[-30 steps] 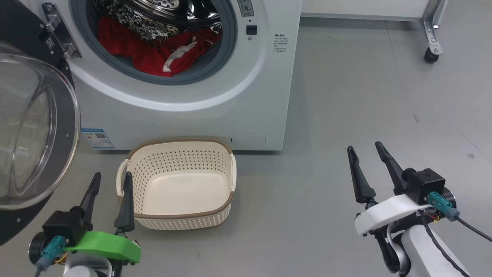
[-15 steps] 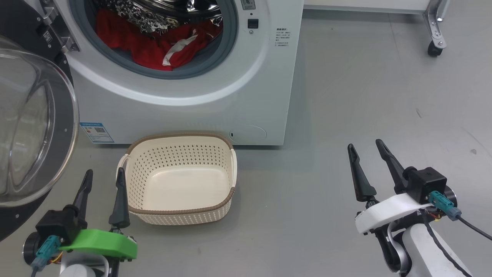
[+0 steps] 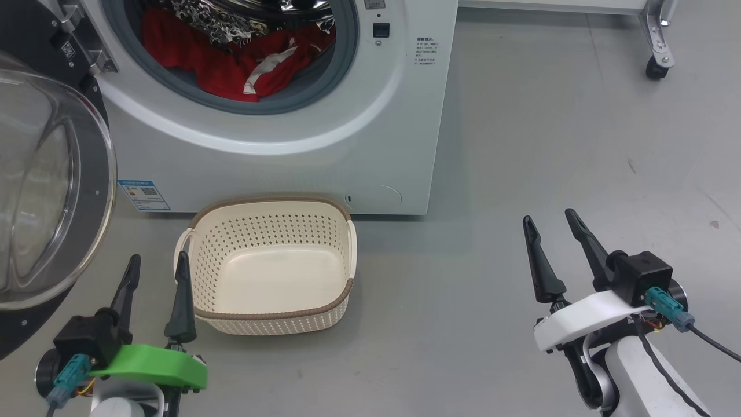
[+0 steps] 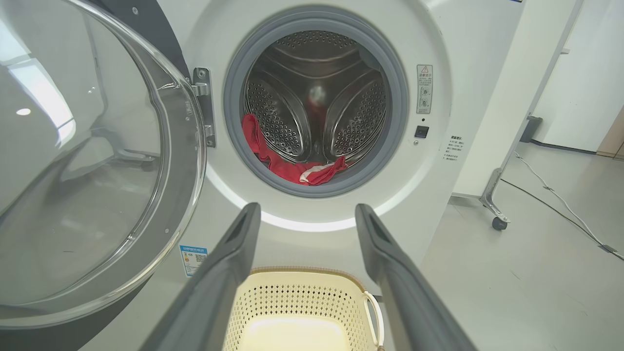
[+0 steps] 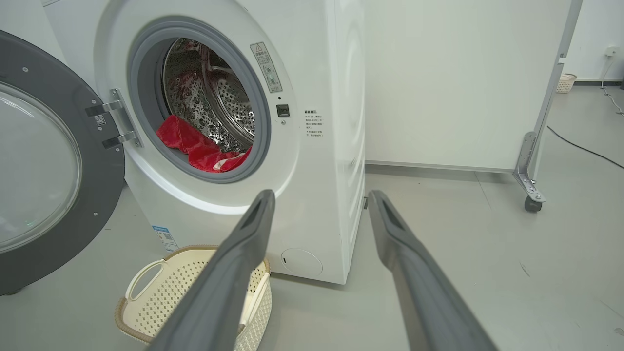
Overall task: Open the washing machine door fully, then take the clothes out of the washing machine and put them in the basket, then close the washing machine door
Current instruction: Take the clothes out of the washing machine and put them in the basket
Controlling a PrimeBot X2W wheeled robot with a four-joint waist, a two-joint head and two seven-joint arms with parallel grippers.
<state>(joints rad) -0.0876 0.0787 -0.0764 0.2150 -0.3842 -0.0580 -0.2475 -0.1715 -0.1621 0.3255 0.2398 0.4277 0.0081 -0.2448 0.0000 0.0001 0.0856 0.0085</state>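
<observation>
While idling empty, both with fingers spread: left gripper [image 3: 159, 258] nearer than right gripper [image 3: 549, 218] to clothes [image 3: 223, 78], up ahead inside washing machine [image 3: 376, 121]

Dark-fingered left pincer [image 3: 158, 256] on green mount [image 3: 156, 366], right pincer [image 3: 547, 215] on white mount [image 3: 579, 321], teal plugs [image 3: 666, 307], black cable [image 3: 715, 346], forearms [image 3: 648, 376] seemingly white

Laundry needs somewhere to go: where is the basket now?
Head view, lower left: the basket stands on the floor just in front of the washing machine, beside the left gripper.
</observation>
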